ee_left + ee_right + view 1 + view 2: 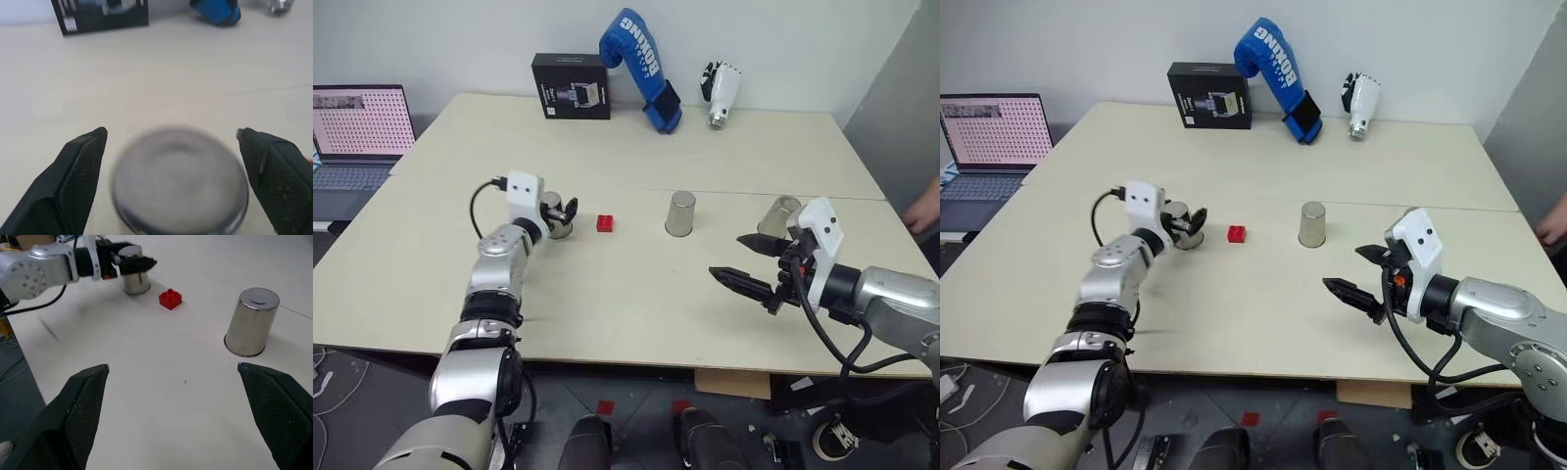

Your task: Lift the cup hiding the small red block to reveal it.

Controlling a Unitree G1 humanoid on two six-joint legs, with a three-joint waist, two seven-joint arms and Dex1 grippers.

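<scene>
The small red block (605,223) lies bare on the table, uncovered. Just to its left a silvery metal cup (178,178) stands upside down on the table. My left gripper (558,215) is around that cup, open, with a gap showing between each finger and the cup's sides. A second upturned cup (680,213) stands to the right of the block. A third cup (779,215) sits further right, partly behind my right arm. My right gripper (729,257) hovers open over the table's front right, holding nothing.
At the table's far edge are a black box (571,86), a blue boxing glove (641,69) and a white glove (721,93). A laptop (357,137) sits off the table to the left. A person's hand (925,208) shows at the right edge.
</scene>
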